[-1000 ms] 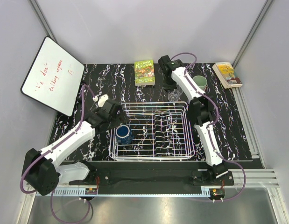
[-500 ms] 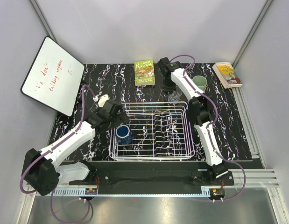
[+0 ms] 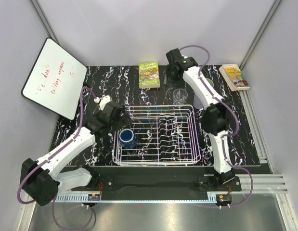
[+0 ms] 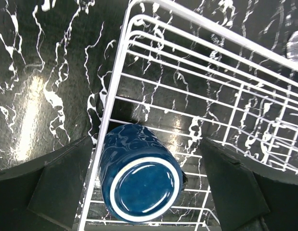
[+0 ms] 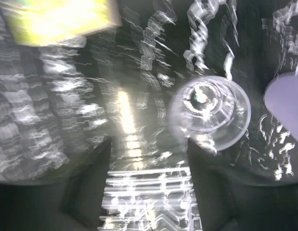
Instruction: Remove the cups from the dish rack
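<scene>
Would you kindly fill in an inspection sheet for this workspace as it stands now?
Surface: black marbled table, no spills seen.
Job's things: dark blue cup in the left end of the dish rack; clear glass upright on the table beyond the rack.
Clutter: green book, second book, whiteboard.
Grippers: left gripper open above the dark blue cup; right gripper open, holding nothing.
Cables: purple cables along both arms, no snag seen.
Surroundings: grey walls, nothing seen.
</scene>
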`<state>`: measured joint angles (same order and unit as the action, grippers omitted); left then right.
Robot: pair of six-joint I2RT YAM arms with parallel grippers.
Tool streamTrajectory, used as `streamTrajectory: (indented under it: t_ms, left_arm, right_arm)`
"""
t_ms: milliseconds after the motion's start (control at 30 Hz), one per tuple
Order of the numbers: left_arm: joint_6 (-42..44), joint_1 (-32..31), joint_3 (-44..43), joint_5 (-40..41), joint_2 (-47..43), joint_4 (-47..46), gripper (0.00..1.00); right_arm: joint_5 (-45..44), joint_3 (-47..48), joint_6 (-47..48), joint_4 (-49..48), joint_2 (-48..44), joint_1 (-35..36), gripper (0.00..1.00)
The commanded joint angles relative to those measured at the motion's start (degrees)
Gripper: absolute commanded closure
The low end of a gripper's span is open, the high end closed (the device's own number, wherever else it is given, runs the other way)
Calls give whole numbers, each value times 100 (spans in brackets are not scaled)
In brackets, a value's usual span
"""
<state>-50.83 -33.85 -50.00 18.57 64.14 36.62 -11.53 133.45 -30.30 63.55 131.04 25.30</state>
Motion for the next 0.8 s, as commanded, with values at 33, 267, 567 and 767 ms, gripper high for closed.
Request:
streamTrajectory:
  t_ms: [33,267,567,767]
  left_arm:
    - [310,-43,-256,174,-340,-103,1]
    - [416,-298,16,428,-429,38,1]
    - [188,-1255,-10,850,-314,398,1]
    - [-207,-1712,-159,1157,28,933,1]
  right_arm:
    - [432,-774,121,-1106,-2054,318,15]
    - [1135,-4498,-230,-3427,-4900,388,0]
    - [1223,-6462,-379,-3832,-6792,1152,2]
    - [1188,-7183,-511,-3938,-7399,1565,3]
